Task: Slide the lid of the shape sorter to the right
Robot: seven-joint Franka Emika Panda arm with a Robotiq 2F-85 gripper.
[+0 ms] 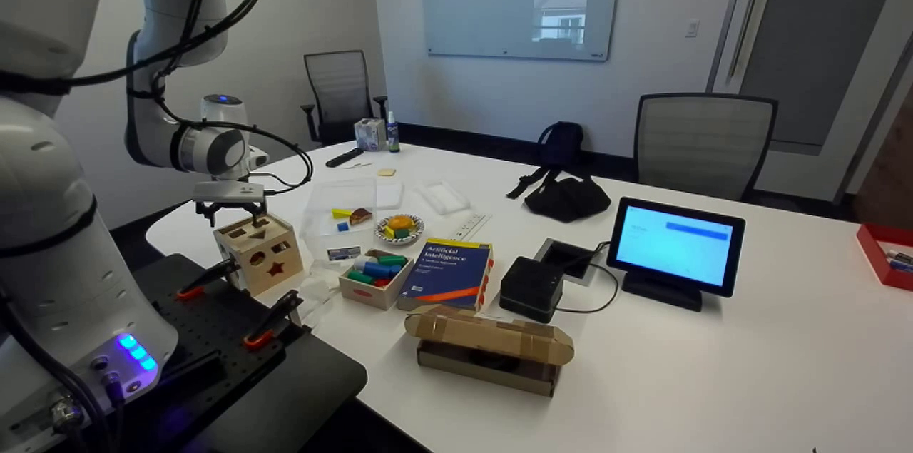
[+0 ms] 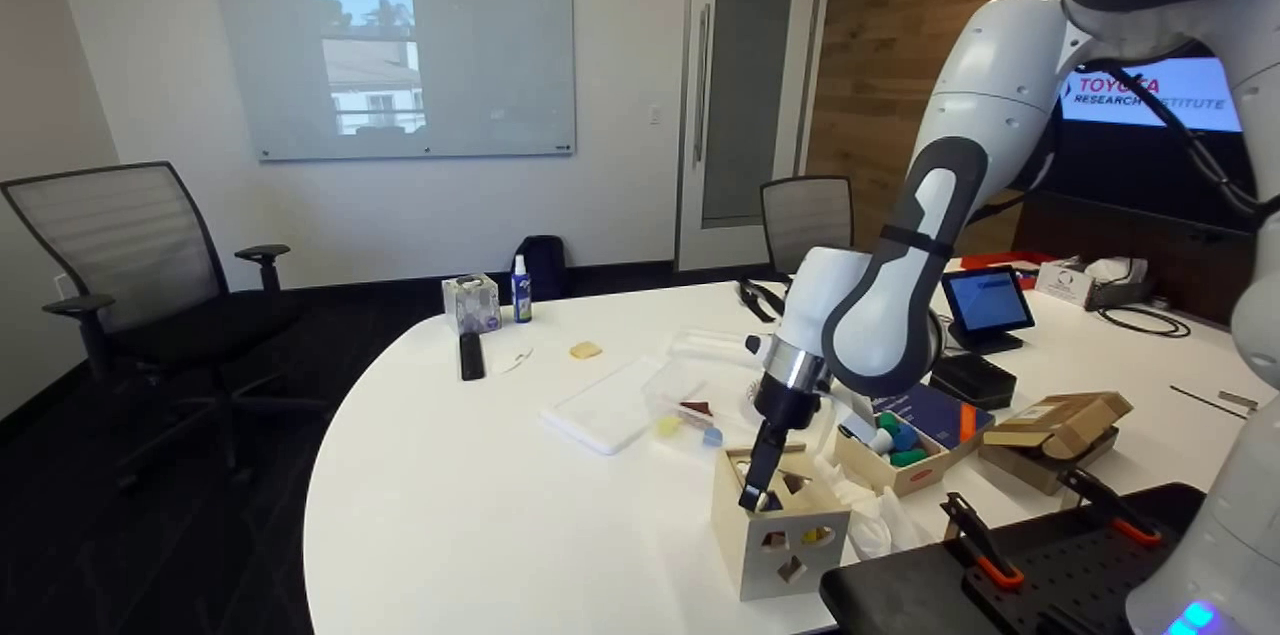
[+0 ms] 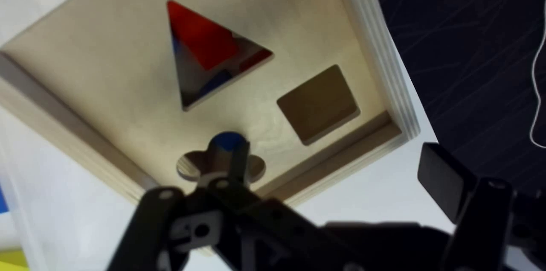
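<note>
Lid point(image 3: 256, 91) of pale wood is pierced by triangular, four-sided and lobed holes, red and blue pieces point(image 3: 204, 36) seen beneath; it is framed by raised rims atop the shape sorter point(image 2: 760, 565), set near an edge of the bench point(image 2: 500, 535) beside the black stand point(image 2: 890, 580). The gripper point(image 3: 341, 162) is spread wide, nothing clasped, a rim seen between its fingers; one is held at the lobed hole, in or above being unclear.

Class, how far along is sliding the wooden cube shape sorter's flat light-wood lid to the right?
Looks done: approach; the open black gripper is at the lid. In hand: probably lining up, one finger overlapping the clover-shaped hole in the wrist view; insertion unclear. Left: sliding; the lid seemingly covers the shape sorter.
</note>
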